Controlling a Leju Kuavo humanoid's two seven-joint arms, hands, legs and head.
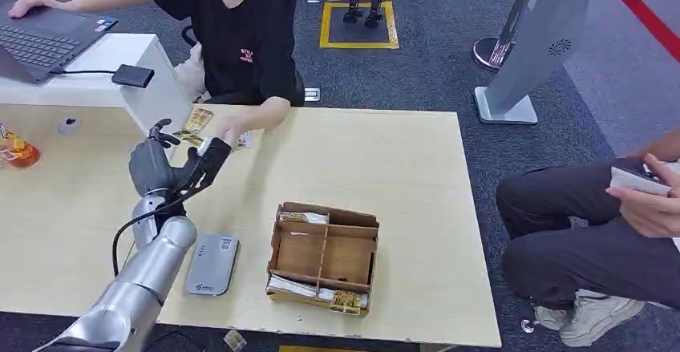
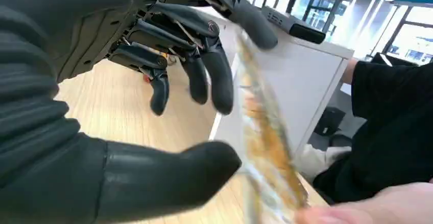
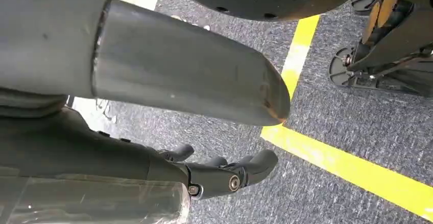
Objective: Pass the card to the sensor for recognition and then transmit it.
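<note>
the left hand (image 1: pixel 172 167) hovers over the bench (image 1: pixel 401 159) with fingers spread, holding nothing. the card (image 2: pixel 265 137) sits just beyond its fingertips at 1 o'clock, pinched by a person's hand (image 1: pixel 228 131).

the right hand (image 3: pixel 224 175) hangs above the floor, fingers loosely curled, empty.

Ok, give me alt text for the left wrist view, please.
The robot's left hand, fingers spread, reaches toward a blurred gold-patterned card that a person's hand holds at its edge. Behind lie a light wooden table and a white desk.
</note>
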